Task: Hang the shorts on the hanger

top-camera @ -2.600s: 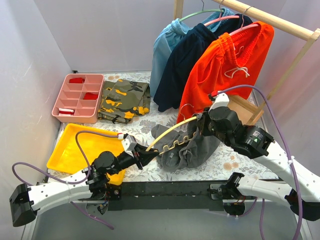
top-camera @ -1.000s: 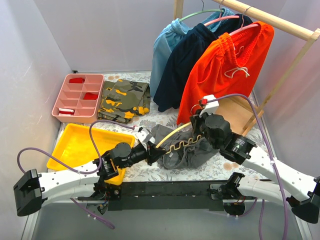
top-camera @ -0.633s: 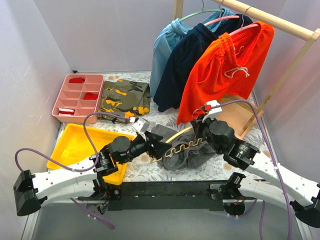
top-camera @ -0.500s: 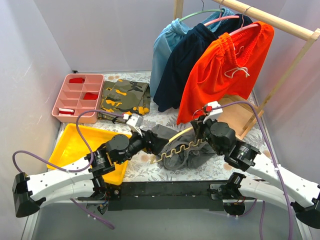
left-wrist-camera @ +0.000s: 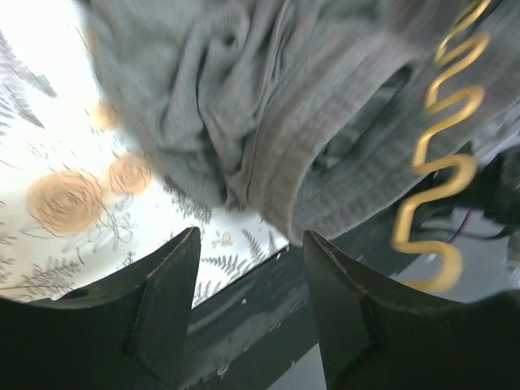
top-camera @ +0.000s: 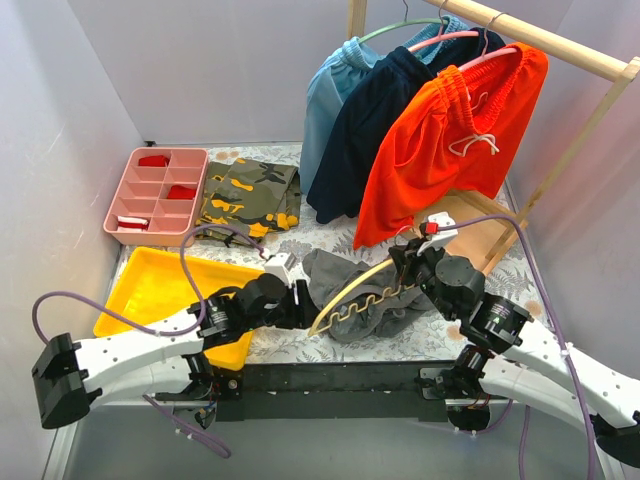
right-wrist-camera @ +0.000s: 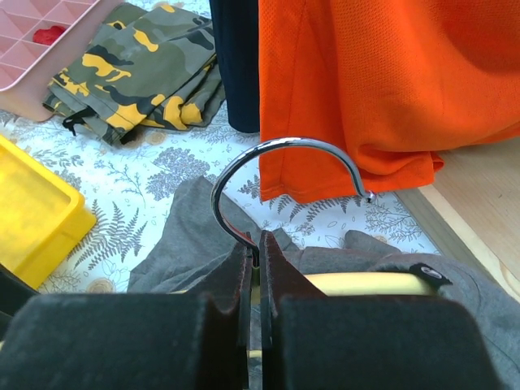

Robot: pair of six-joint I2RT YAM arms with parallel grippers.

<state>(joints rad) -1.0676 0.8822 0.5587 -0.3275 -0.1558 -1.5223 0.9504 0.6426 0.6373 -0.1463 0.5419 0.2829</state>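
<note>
— Since half a second ago, the left gripper has been lowered toward the worktop. How is it held?

— Its fingers are partly open and nothing is caught between them. From the left wrist, the crumpled grey shorts are seen just ahead of the fingers, lying on the flowered worktop. Whether they are touched cannot be told.

— And the hanger?

— It is gripped by the right gripper, whose fingers are pressed together on the neck at the foot of the metal hook. The cream frame is laid slantwise across the shorts, with its wavy lower bar over the fabric. Its free end is pointed toward the near edge, just beside the left gripper.

— What is set around them?

— Orange shorts, navy shorts and pale blue shorts are hung from the wooden rail behind. A camouflage garment is folded beside a pink tray, and a yellow tray is partly covered by the left arm.
</note>
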